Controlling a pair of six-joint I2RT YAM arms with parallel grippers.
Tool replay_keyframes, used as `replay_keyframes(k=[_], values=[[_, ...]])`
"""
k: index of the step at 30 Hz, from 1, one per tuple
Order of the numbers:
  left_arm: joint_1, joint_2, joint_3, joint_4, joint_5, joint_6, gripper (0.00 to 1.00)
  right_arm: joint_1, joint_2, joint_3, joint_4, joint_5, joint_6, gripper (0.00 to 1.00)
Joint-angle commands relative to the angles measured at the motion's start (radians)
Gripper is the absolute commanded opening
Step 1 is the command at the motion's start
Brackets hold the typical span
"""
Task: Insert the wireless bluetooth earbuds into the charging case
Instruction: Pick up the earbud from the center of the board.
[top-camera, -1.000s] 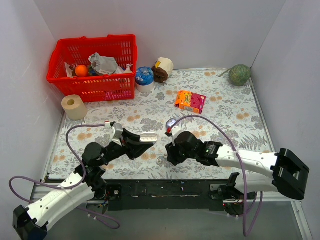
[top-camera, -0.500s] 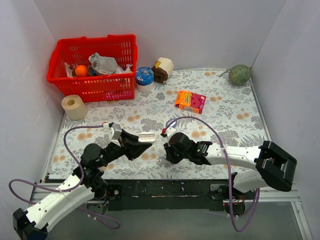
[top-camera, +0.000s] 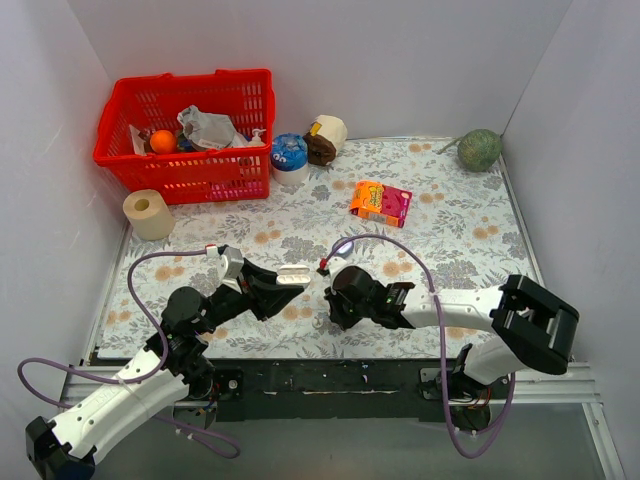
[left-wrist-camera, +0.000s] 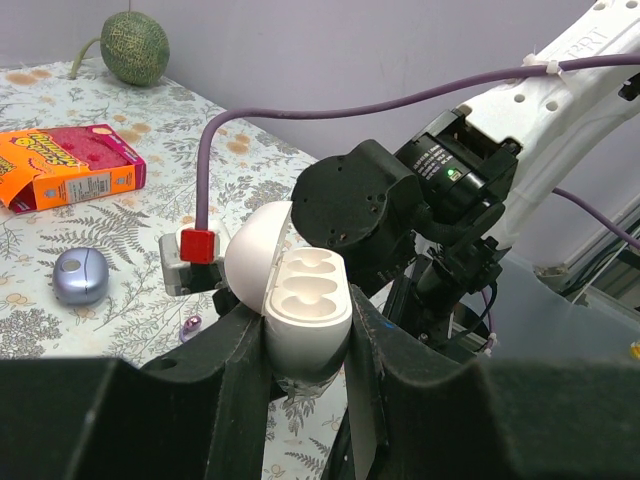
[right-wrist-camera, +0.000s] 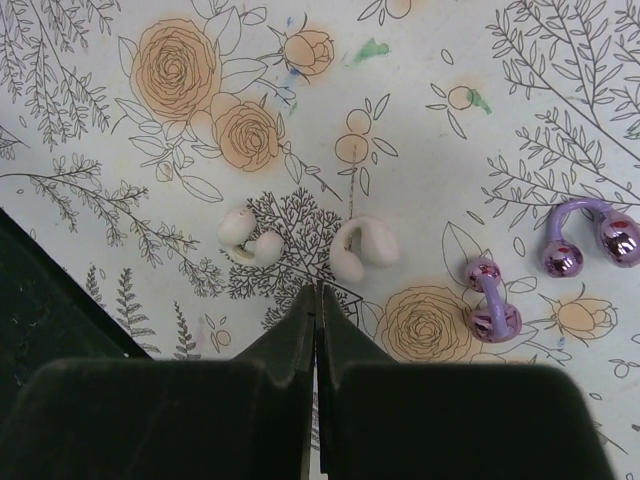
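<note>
My left gripper (left-wrist-camera: 305, 325) is shut on the white charging case (left-wrist-camera: 300, 300) and holds it above the table with the lid open and both sockets empty; the case (top-camera: 296, 274) also shows in the top view. My right gripper (right-wrist-camera: 318, 292) is shut on nothing, tips pointing down at the mat. Just beyond its tips lie two white earbuds (right-wrist-camera: 250, 238) (right-wrist-camera: 363, 246), one to each side. Two purple earbuds (right-wrist-camera: 492, 302) (right-wrist-camera: 592, 236) lie further right. In the top view the right gripper (top-camera: 332, 312) sits close to the right of the case.
A closed purple case (left-wrist-camera: 82, 275) lies on the mat behind the right wrist. An orange box (top-camera: 381, 202), a red basket (top-camera: 185, 135), a paper roll (top-camera: 148, 213), a blue-lidded tub (top-camera: 289, 155) and a green melon (top-camera: 480, 150) stand further back.
My right gripper's jaws have come together from open, and that arm has drawn in leftward towards the case. The left gripper has kept the case nearly still.
</note>
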Motion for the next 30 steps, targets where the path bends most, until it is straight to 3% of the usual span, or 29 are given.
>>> replay_keyframes(k=[1, 18, 22, 23, 27, 30], values=[[0.001, 0.003, 0.022, -0.011, -0.004, 0.003, 0.00, 0.002, 0.038, 0.023, 0.050, 0.004, 0.011, 0.01], [0.000, 0.008, 0.022, -0.014, -0.006, -0.004, 0.00, -0.033, 0.000, -0.024, 0.013, 0.122, 0.008, 0.01], [0.001, 0.006, 0.022, -0.014, -0.006, -0.002, 0.00, -0.030, -0.024, -0.026, 0.002, 0.072, -0.027, 0.01], [0.000, 0.008, 0.020, -0.014, -0.004, -0.004, 0.00, -0.027, -0.040, -0.020, 0.002, 0.064, -0.047, 0.04], [0.001, 0.014, 0.022, -0.012, -0.001, -0.008, 0.00, 0.014, -0.089, 0.019, -0.015, 0.087, -0.076, 0.30], [0.000, 0.015, 0.022, -0.008, 0.001, -0.011, 0.00, 0.021, -0.103, 0.051, -0.038, 0.096, -0.101, 0.32]])
